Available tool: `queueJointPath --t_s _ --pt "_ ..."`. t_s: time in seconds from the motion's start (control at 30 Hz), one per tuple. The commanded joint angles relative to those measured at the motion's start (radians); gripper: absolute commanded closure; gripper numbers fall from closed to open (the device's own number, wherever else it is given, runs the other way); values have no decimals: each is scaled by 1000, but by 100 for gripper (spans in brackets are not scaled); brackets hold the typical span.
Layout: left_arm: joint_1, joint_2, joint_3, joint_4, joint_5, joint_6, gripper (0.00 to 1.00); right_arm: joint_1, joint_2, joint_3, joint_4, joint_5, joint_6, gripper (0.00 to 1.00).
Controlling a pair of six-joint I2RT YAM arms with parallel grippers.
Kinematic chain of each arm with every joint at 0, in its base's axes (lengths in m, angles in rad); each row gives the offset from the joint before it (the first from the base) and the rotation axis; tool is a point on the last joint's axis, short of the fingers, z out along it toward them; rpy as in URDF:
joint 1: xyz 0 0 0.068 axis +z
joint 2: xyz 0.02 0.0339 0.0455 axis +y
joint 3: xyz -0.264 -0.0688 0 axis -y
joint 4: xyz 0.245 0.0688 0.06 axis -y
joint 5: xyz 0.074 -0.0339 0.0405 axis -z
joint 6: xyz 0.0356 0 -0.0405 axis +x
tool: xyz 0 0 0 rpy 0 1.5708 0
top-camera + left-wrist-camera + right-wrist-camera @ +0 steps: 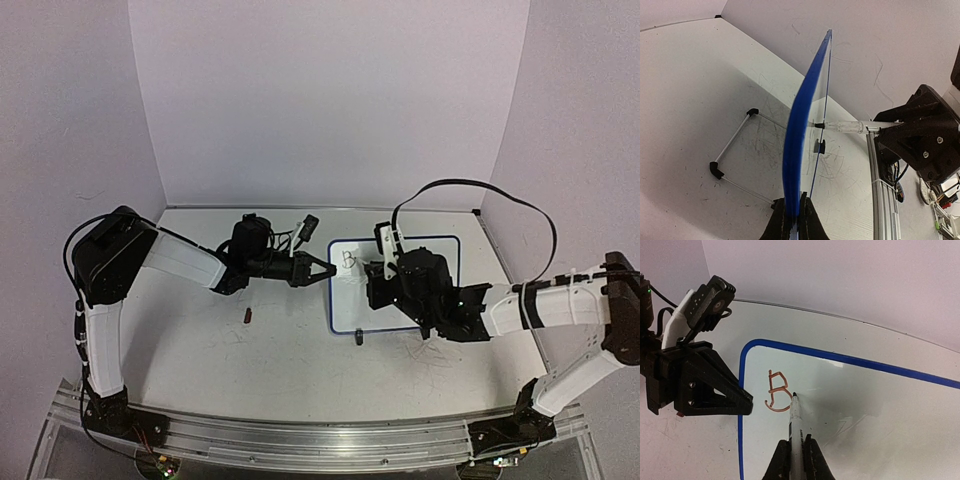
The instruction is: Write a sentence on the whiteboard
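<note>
Closest in, R jaws are clamped shut on a marker [795, 430], barrel upright betw. them, tip down on the whiteboard [865, 405] just right of the only writing there. The sentence [777, 394] is just one capital "B" near the board's far-left corner. It reads reddish-brown in the R wrist view, strokes a bit wobbly but legible. My read: task barely begun, first letter only, w/ the rest of that word, all other words & any 2nd line left to do. Tip sits about where a next letter would start, so prob. mid-word. Rest of the surface is bare glossy white w/ soft reflections, inside a thin dark-blue frame w/ rounded corners, so plenty of room. Board sits right of centre on the counter [280, 370], partly hidden under the R arm [540, 305] from above. One small black foot [358, 337] shows at its near edge. Just beyond the B, L jaws are closed on the board's left frame edge, pinching the blue rim, appar. steadying it. In the L wrist view the board runs edge-on away from them, w/ a wire stand [735, 150] on the scribbled counter beside it. Flat or propped: can't tell. Further left, well apart, a small dark-red item [248, 317] lies on the counter, maybe a cap.
</note>
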Motion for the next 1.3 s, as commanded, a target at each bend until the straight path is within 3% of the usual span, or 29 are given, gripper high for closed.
queueJointPath --t_s 0.0,1.27 --pt "-4 -11 6 -120 -66 24 100 -5 14 43 39 32 -11 100" --pt "-4 -19 4 -130 -70 29 100 13 -28 -41 -34 32 88 100"
